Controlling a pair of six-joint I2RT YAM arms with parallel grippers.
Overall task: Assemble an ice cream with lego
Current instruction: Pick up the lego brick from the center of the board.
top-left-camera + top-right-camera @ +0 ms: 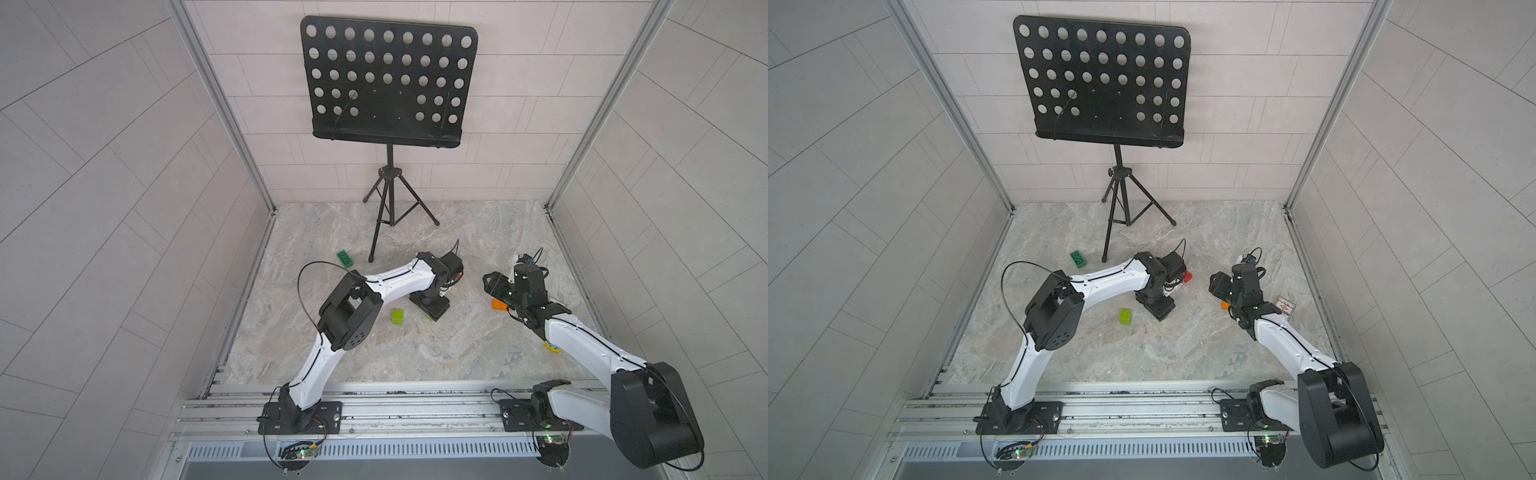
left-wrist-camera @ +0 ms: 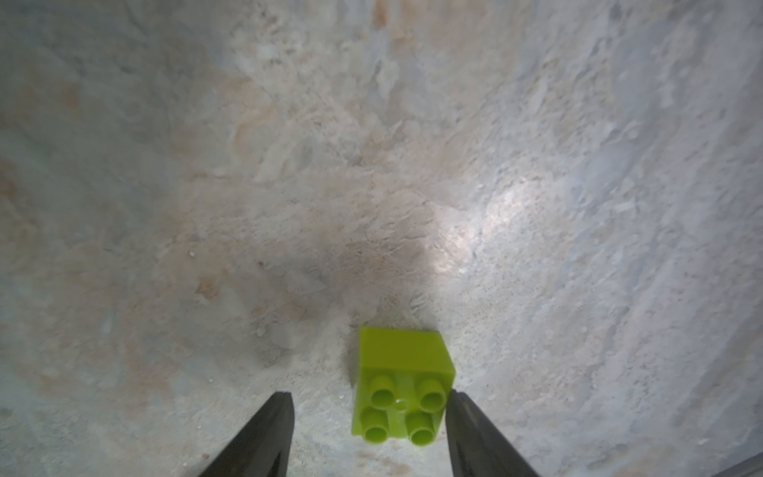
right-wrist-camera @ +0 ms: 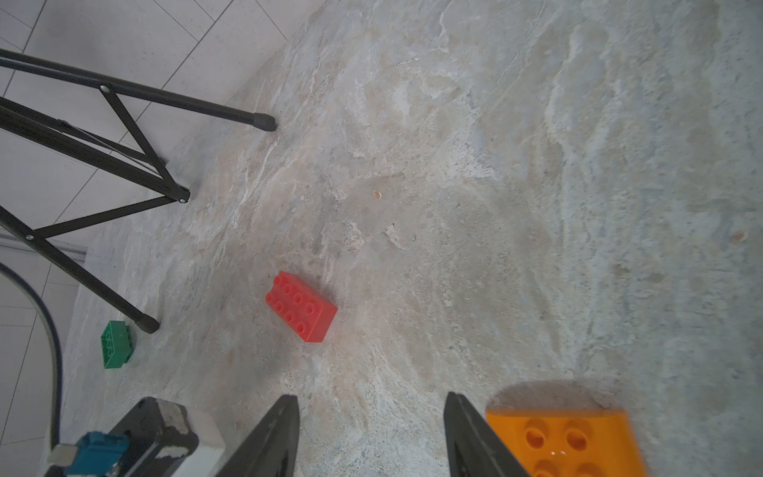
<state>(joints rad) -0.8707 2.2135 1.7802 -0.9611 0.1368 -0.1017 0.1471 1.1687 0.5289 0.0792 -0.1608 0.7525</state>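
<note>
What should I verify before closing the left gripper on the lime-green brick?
1. The lime-green brick sits between the open jaws of the left gripper: ok.
2. Brick centred: not ok; it sits close against one finger, with a wide gap to the other.
3. Brick flat on the table, studs facing the wrist camera: ok.
4. The right gripper is out of the way: ok; open, nothing between its fingers, the orange rounded piece lying outside them.
5. The red brick and dark green brick are free to pick later: ok; both lie loose on the table.
6. Finger touching the brick: cannot tell.
</note>
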